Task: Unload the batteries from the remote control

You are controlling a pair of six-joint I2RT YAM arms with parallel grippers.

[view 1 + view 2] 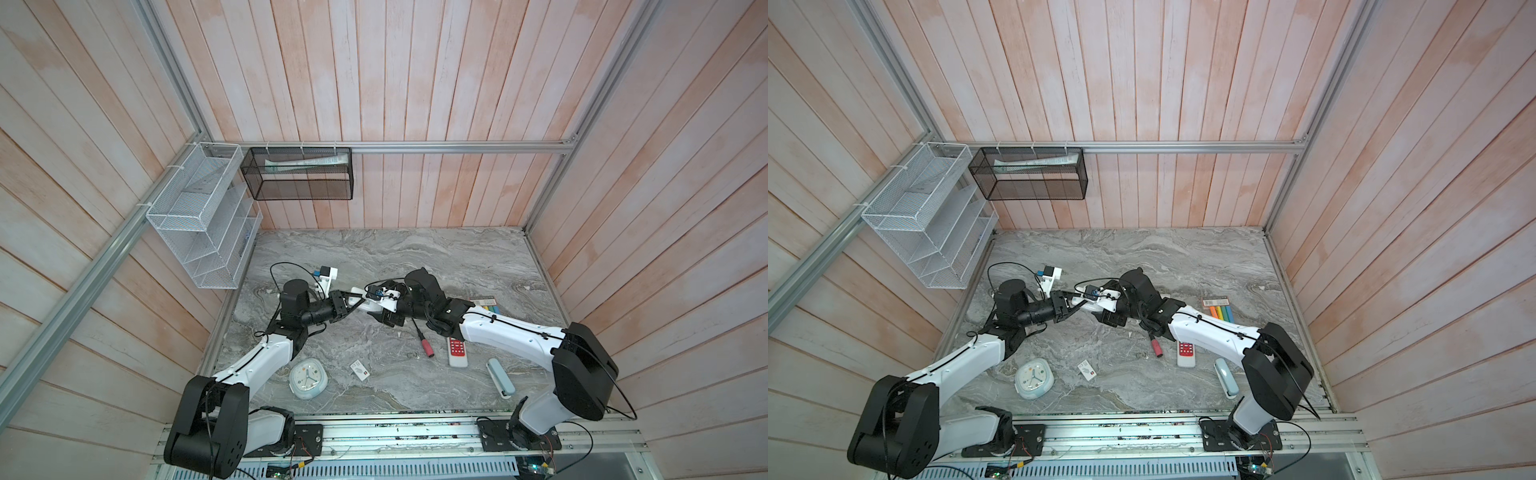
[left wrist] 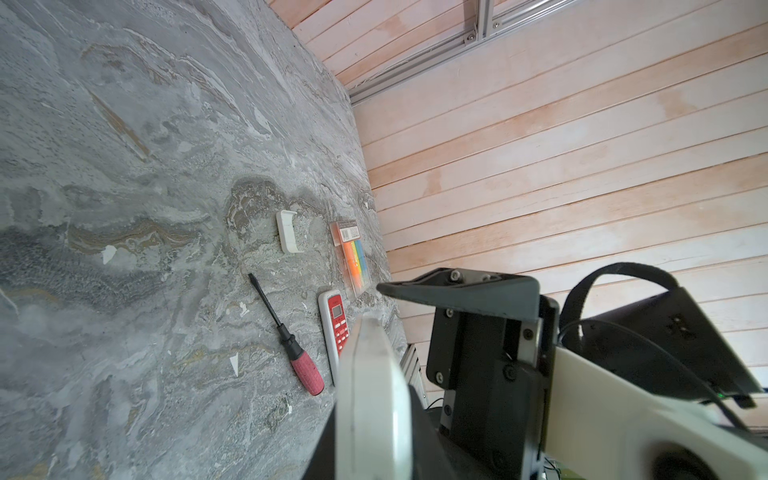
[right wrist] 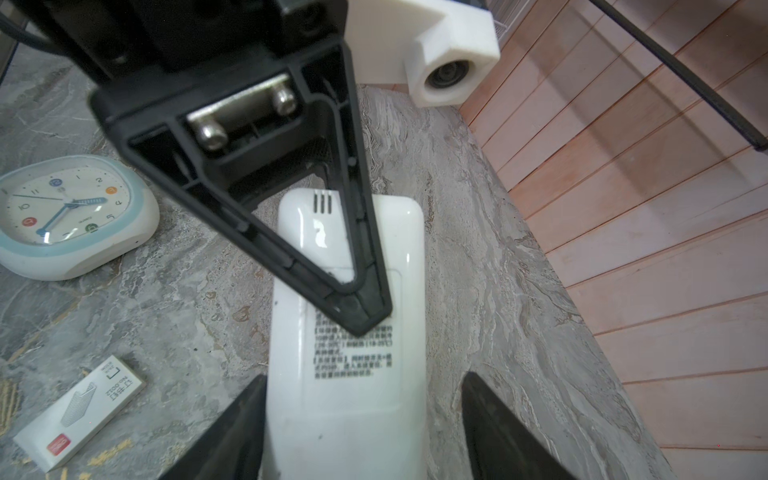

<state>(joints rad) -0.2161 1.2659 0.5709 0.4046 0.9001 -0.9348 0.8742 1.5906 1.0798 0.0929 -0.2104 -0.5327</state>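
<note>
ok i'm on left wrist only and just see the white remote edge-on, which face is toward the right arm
Observer: Its back. In the right wrist view the white remote shows a block of printed text.
Operator: is the right claw gripping it
Observer: No. The right claw is open, one finger on each side of the remote's end, with a clear gap on one side.
Operator: any batteries showing
Observer: No batteries show in any view, and from the right wrist view the remote's back looks closed.
</note>
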